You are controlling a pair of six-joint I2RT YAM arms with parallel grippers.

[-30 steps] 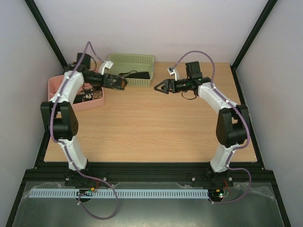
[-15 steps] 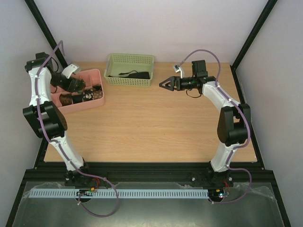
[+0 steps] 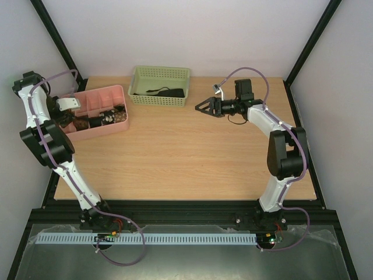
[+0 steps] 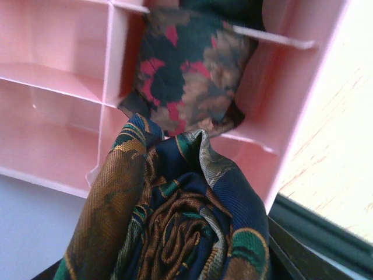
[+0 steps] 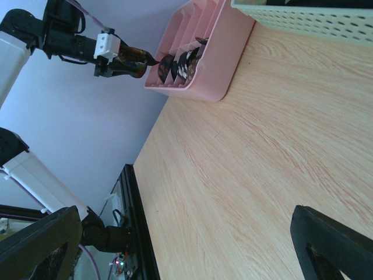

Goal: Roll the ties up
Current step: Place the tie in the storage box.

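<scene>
Your left gripper (image 5: 135,63) sits at the left edge of the overhead frame, at the left end of the pink divided tray (image 3: 100,97), with its jaws clamped on a coiled tie (image 4: 175,227). In the left wrist view that coil fills the bottom centre of the frame: navy, brown and green fabric wound on itself, with the spiral of its layers facing the camera. Just above it in the same view, a second coiled tie (image 4: 186,70), dark with red and tan blotches, is wedged in the tray compartment next to the end one. The two coils look to be touching or nearly so. The compartments at the left of that view show only bare pink walls.

From overhead you can see more dark rolls along the lower row of the tray, one of them white-speckled (image 3: 109,116). A flat dark tie (image 3: 168,92) lies inside the green basket (image 3: 160,73) at the upper centre of the frame.

Your right gripper (image 3: 202,106) hangs right of centre in the upper half, over bare wooden table (image 3: 186,157). It points left, its jaws are spread wide and nothing is between them. It is well apart from the basket and the tray
</scene>
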